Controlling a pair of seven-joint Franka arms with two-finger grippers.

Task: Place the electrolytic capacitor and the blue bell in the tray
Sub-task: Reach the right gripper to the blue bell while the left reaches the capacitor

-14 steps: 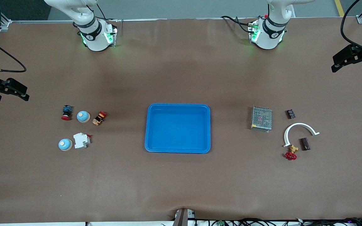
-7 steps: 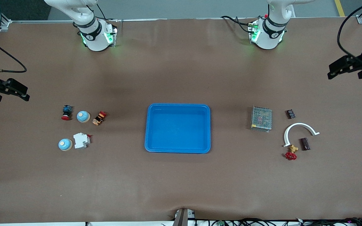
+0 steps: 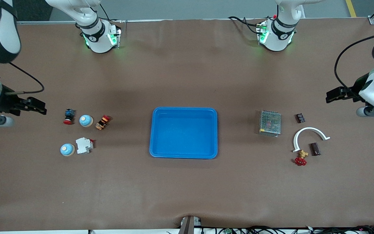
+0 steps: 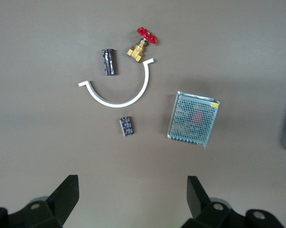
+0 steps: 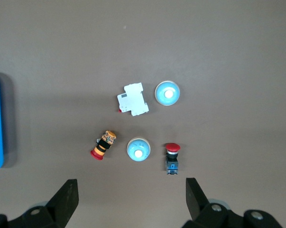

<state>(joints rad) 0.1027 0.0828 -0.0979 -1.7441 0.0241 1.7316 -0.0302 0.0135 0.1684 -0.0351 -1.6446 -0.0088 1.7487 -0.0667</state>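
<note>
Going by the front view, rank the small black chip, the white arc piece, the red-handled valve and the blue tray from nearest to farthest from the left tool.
1. Small black chip, closest to the open left tool.
2. White arc piece, nearer the front camera than the chip.
3. Red-handled valve, at the arc's end, nearer the camera.
4. Blue tray, mid-table.

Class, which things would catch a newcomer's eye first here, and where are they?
The bright blue tray at the table's middle stands out, with nothing in it. Two blue bells lie toward the right arm's end, and a red-handled valve beside a white curved piece toward the left arm's end.
</note>
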